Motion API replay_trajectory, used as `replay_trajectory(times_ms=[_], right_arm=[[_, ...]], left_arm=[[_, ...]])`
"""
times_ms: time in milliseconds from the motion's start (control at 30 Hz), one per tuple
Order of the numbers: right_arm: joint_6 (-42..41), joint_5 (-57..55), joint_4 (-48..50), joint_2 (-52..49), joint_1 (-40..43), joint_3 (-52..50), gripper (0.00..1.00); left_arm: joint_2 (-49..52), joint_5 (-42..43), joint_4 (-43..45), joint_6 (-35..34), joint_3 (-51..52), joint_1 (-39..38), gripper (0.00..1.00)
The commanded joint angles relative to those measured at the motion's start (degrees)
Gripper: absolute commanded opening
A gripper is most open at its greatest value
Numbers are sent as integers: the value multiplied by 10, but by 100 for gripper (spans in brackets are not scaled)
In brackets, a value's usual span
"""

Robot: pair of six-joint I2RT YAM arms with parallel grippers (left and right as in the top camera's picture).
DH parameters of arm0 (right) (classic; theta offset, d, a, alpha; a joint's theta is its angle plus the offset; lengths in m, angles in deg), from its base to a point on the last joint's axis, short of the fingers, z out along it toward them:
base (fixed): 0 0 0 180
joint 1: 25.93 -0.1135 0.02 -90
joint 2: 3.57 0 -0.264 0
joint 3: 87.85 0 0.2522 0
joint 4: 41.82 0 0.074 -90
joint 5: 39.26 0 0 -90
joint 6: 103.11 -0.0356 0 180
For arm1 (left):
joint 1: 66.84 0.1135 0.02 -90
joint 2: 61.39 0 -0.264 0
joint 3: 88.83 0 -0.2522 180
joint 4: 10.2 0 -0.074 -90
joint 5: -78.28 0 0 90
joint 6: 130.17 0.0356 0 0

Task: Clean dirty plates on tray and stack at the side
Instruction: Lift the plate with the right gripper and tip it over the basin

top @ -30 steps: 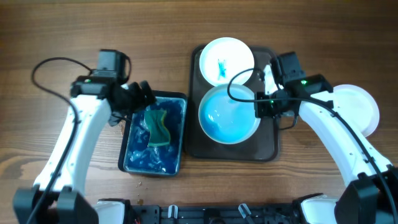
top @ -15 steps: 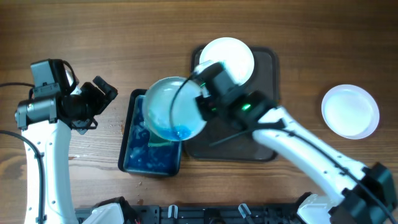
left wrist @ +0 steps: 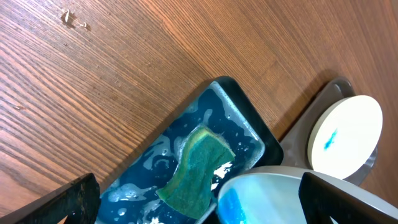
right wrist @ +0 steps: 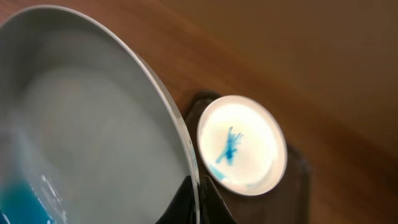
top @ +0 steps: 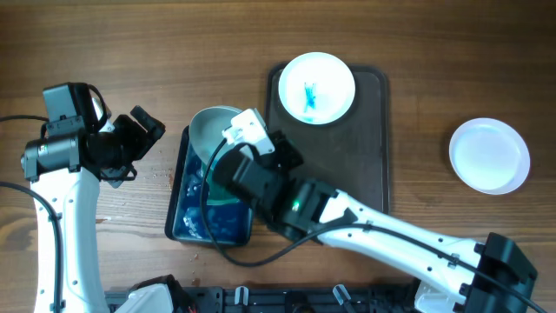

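Right gripper (right wrist: pixel 198 194) is clamped on the rim of the big plate (top: pixel 208 130), tilted over the wash basin (top: pixel 180 217). Left gripper (top: pixel 137 146) hangs beside it, jaws apart, empty. Hold your tilt so the blue runs into the basin (not the table). Send the left for the sponge (left wrist: pixel 194 171), then scrub the low edge.

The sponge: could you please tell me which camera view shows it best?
Left wrist: the sponge lies exposed in the blue basin. Overhead, the right arm holding the plate hides most of it; the right wrist view misses it.
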Motion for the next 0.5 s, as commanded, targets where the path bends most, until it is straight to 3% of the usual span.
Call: replay_trajectory(times_ms=[0,267,467], right_arm=[[66,-120,20,2,-27,13,4],[165,-223,72,2,-68,13,4],[207,-236,92,2,-91,13,4]], left_arm=[[-3,9,0,3,-11,3,100],[-3,9,0,3,-11,3,100],[-3,9,0,3,-11,3,100]])
